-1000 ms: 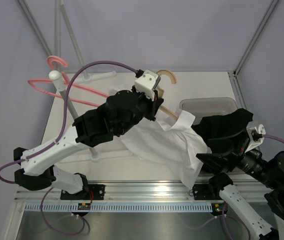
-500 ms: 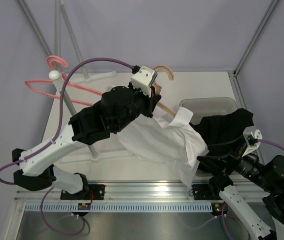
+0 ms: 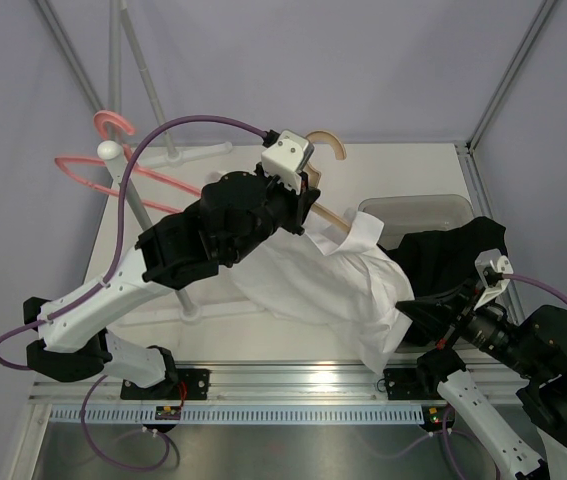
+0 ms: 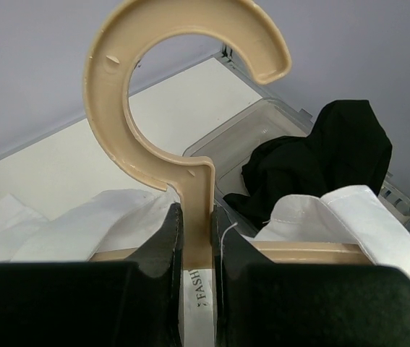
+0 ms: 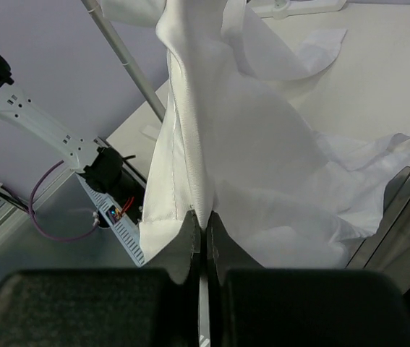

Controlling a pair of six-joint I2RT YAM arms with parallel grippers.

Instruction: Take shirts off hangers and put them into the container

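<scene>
The white shirt [image 3: 323, 285] hangs on the pale tan hanger [image 3: 333, 146], lifted over the table. My left gripper [image 3: 306, 197] is shut on the hanger's neck [image 4: 196, 195], just under its hook. My right gripper [image 3: 406, 322] is shut on a fold at the white shirt's lower edge [image 5: 203, 195]. The black shirt [image 3: 453, 252] lies heaped in and over the clear container [image 3: 413, 205] at the right. The pink hanger [image 3: 98, 178] hangs bare on the rack pole at the back left.
The grey rack pole [image 3: 141, 212] with its white knob [image 3: 110, 151] rises just left of my left arm, and shows in the right wrist view [image 5: 129, 61]. The frame's upright posts stand at the back corners. A metal rail runs along the near table edge.
My right gripper has closed on the white shirt's lower edge and moved down a little. My left gripper lifted the hanger slightly, then held still.
</scene>
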